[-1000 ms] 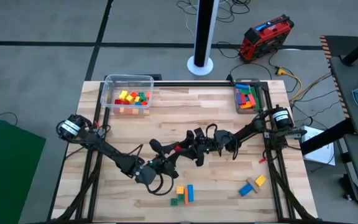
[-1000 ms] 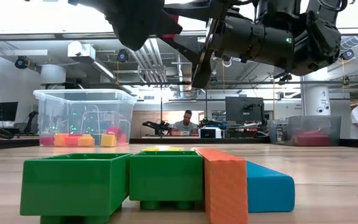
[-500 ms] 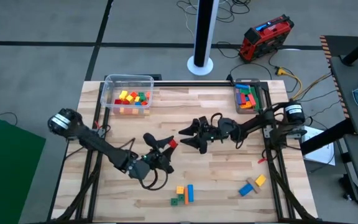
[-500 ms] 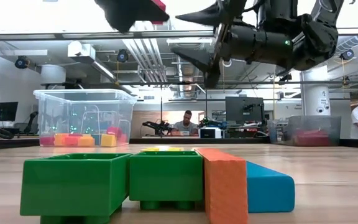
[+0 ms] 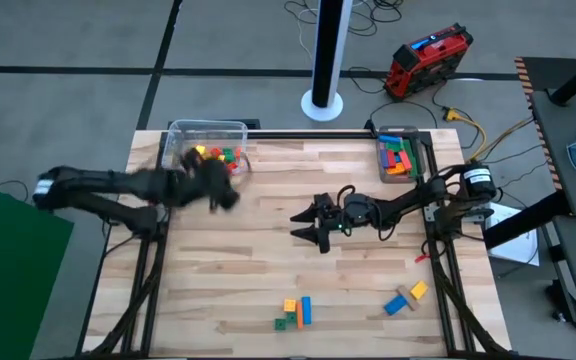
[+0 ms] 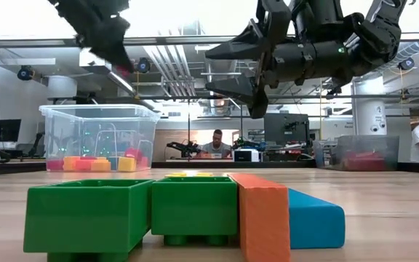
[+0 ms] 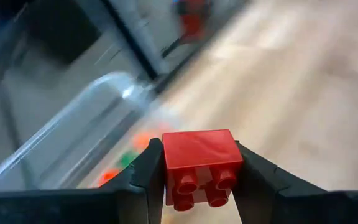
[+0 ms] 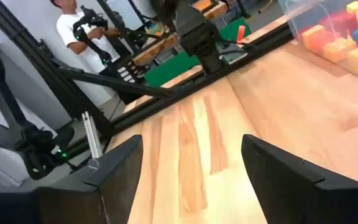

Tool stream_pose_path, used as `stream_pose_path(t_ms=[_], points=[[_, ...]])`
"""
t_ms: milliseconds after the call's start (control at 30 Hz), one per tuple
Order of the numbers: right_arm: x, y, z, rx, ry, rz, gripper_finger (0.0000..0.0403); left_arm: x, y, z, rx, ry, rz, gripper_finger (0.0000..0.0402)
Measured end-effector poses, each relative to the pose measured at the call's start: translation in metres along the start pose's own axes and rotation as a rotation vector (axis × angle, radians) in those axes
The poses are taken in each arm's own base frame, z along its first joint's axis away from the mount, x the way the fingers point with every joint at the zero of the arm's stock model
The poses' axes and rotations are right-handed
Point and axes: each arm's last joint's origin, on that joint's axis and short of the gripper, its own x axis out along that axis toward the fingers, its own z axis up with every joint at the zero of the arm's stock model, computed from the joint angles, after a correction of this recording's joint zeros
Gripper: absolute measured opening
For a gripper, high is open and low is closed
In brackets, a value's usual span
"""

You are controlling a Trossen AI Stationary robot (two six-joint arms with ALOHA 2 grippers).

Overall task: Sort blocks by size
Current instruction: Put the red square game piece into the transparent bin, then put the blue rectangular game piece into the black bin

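Note:
My left gripper [image 7: 199, 186] is shut on a small red block [image 7: 199, 163] and hangs above the table beside the clear tub [image 5: 206, 133] at the far left, blurred in the high view [image 5: 223, 190]. Several small blocks [image 5: 213, 156] lie in the tub. My right gripper [image 5: 306, 224] stands open over the middle of the table, holding nothing. On the table's near part lie green, orange and blue blocks [image 5: 293, 312], and a second small group [image 5: 405, 298] lies to the right. My left gripper pinches the small red block by two opposite sides [image 7: 166, 165] between its two fingers. The block's studded face is turned toward the wrist. It is lifted clear of the table, close to the tub's wall [image 7: 86, 134].
A small tray [image 5: 398, 158] with longer blocks stands at the far right corner. Black frame rails run along the table's left and right edges. The bare wood between the two grippers is free. People sit and stand in the room beyond the table.
My left gripper has swung fast from the near middle, close to my right gripper, up and toward the far left, to the tub, carrying the red block. My right gripper has stayed over mid-table, drawing slightly toward the right.

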Motion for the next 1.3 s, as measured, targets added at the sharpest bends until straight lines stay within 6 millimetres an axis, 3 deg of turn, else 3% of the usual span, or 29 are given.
stream_pose_path(t_ms=[167,333,433,633,767,867,1000,1100,1300], points=[[0.001,0.003,-0.002,-0.012,-0.003,-0.009,0.0248,0.03,0.07,0.003,-0.316,0.153,0.076,0.0126],[0.001,0.01,-0.007,-0.013,0.019,0.012,0.0242,0.055,0.125,-0.012,-0.48,0.322,0.219,0.0137],[0.001,0.014,-0.011,-0.015,0.043,0.018,0.0245,0.063,0.137,-0.021,-0.511,0.418,0.191,0.016],[0.003,0.013,-0.014,-0.013,0.076,-0.022,0.0258,0.067,0.136,-0.02,-0.459,0.417,0.175,0.0208],[0.003,0.011,-0.016,0.02,0.09,-0.067,0.026,0.062,0.127,-0.016,-0.452,0.388,0.143,0.022],[0.003,0.019,-0.02,0.026,0.091,-0.051,0.0254,0.053,0.109,-0.006,-0.447,0.286,0.096,0.0219],[0.003,0.035,-0.03,-0.004,0.08,-0.074,0.0241,0.027,0.061,0.01,-0.36,0.093,-0.028,0.0214],[0.002,0.048,-0.038,-0.035,0.071,-0.087,0.023,-0.005,0.017,0.015,-0.269,-0.075,-0.11,0.0212],[-0.002,0.061,-0.053,-0.039,0.076,-0.193,0.0212,-0.07,-0.059,-0.009,-0.1,-0.311,-0.23,0.0212]])
